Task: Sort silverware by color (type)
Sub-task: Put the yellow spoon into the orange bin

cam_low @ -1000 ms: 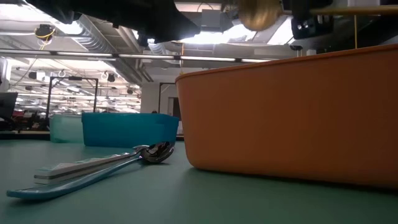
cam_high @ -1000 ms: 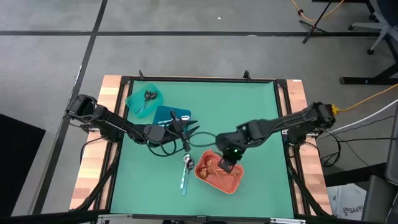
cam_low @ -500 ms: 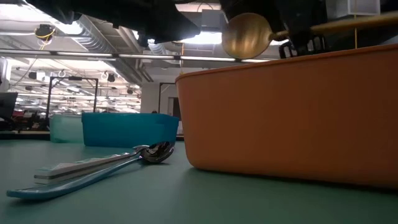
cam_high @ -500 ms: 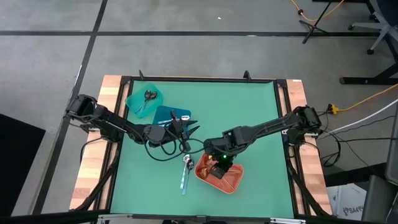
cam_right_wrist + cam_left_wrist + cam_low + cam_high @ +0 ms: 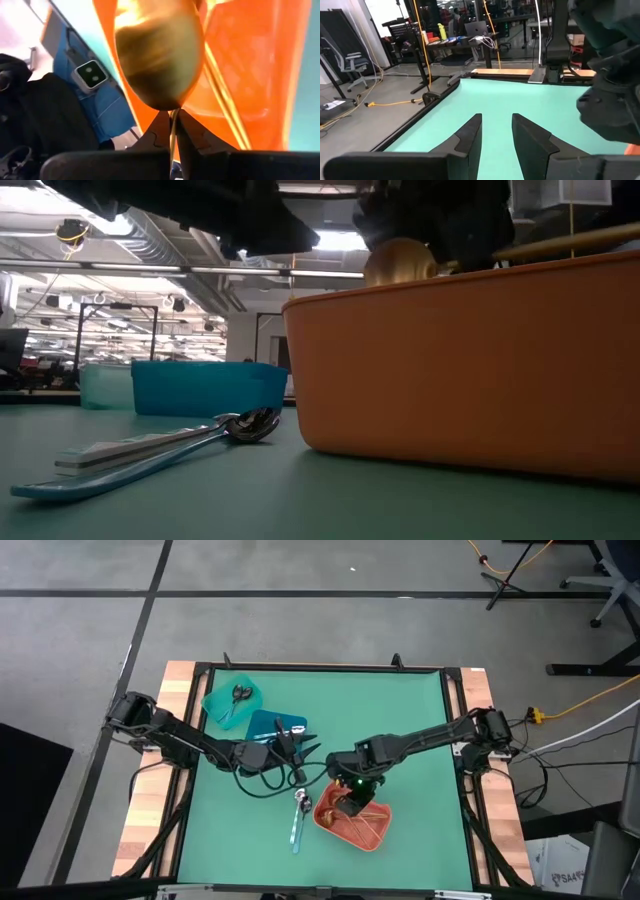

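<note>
Right now I am keeping the right gripper (image 5: pixel 352 802) clamped on a gold spoon (image 5: pixel 159 55), hanging it bowl-first just over the coral bin (image 5: pixel 375 831) where other gold pieces are lying, so it lands with its own colour. My left gripper (image 5: pixel 495 134) is waiting open near the blue bin (image 5: pixel 272 724), beside the blue-handled utensils (image 5: pixel 297 820) on the mat.

Right pincer (image 5: pixel 350 802) clamped, angled down; left pincer (image 5: pixel 496 131) parted, level.
</note>
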You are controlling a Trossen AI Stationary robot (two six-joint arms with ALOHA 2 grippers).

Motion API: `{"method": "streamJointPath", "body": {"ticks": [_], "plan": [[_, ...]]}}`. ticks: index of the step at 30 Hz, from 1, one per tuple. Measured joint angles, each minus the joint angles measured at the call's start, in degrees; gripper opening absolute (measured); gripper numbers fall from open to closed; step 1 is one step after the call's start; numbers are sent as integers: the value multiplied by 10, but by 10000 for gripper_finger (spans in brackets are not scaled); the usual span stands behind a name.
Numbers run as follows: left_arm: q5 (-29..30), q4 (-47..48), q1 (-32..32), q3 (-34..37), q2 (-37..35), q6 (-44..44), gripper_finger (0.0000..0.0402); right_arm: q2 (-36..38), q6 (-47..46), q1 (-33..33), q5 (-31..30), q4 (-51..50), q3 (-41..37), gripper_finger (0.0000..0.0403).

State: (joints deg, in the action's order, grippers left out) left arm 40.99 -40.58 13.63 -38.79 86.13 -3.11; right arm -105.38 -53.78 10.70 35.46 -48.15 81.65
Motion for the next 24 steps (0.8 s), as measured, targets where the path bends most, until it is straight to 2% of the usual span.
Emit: {"method": "streamJointPath", "body": {"ticks": [14,24], "plan": [[0,26,0,0,0,0,101,-43,2,1,12,21,0,2],[-2,26,0,0,0,1,101,-44,0,1,-8,22,0,3]]}}
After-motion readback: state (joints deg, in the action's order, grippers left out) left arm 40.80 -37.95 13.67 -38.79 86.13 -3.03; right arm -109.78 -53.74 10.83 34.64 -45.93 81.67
